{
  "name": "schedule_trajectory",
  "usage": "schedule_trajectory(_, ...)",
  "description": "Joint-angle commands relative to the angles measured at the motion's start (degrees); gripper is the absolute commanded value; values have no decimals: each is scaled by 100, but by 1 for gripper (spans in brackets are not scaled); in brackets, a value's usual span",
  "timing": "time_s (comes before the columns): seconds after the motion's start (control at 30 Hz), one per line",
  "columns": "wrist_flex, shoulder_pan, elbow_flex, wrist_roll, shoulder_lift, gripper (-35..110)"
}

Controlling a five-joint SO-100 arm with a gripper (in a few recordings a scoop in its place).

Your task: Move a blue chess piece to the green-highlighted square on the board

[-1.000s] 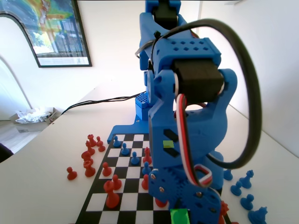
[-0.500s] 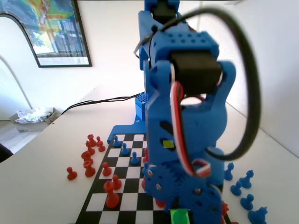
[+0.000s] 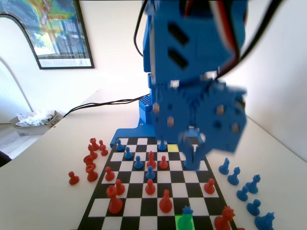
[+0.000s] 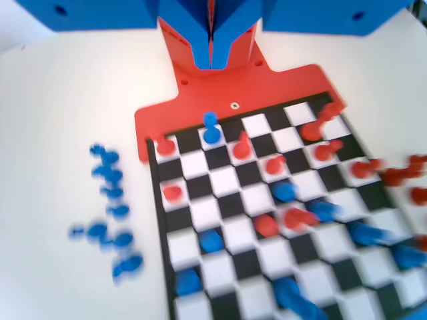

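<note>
In the fixed view, spare red pieces (image 3: 91,160) lie on the worktop (image 3: 43,177) left of the board (image 3: 144,191). The blue chess piece (image 3: 186,211) stands on the green-highlighted square (image 3: 184,222) at the board's near edge, a red piece (image 3: 165,202) just beside it. Spare blue pieces (image 3: 244,189) lie right. The end effector (image 4: 211,57) hangs raised above the board, jaws pressed together, holding nothing.
</note>
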State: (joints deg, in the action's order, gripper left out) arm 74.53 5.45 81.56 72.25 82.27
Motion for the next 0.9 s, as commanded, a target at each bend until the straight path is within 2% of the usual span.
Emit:
schedule_trajectory(0.0,589,-44,88,791,1529,1)
schedule_trajectory(0.3,1327,-369,1002,2312,3480,1)
schedule_trajectory(0.63,2602,-220,1960,2909,6003,1)
schedule_trajectory(0.87,2566,-149,3094,3094,7409,1)
